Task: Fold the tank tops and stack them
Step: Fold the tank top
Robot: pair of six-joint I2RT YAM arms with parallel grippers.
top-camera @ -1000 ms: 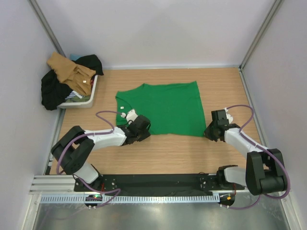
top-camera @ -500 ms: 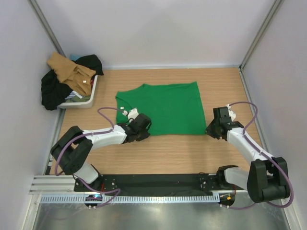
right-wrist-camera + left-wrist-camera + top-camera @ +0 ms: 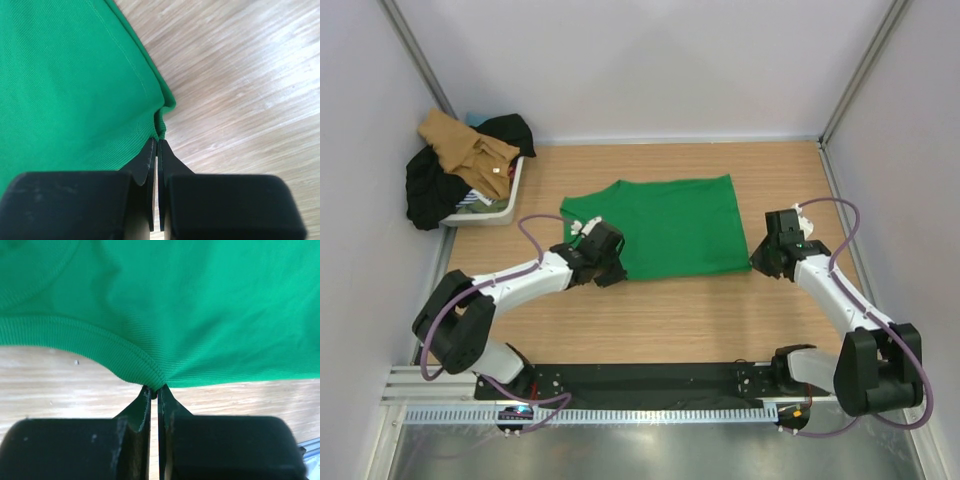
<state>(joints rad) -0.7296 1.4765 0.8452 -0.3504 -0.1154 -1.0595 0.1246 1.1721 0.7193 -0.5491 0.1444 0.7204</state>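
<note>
- The green tank top (image 3: 675, 225) lies spread out on the wooden table (image 3: 700, 320), about mid-table, with its neck and strap end to the left and its straight hem to the right.
- The left gripper (image 3: 608, 262) is at the underarm on the near edge of the green cloth. In the left wrist view its fingers (image 3: 135, 410) are pressed together on the ribbed edge, and the fabric puckers in toward the pinch.
- The right gripper (image 3: 758, 262) is at the near-right corner. Its fingers (image 3: 145, 160) are likewise closed on the cloth — a small bunch of green hem sits right at the tips, with bare wood just beside it.
- Both arms reach in from the near edge, one on each side, so the garment's near edge runs between the two pinches.
- From above I cannot tell whether that near edge is raised off the wood or resting on it.
- The tan tank top (image 3: 465, 145) lies crumpled on a heap with a black garment (image 3: 425, 190) in and over a white basket (image 3: 510, 205) at the far-left corner — well apart from the green one.
</note>
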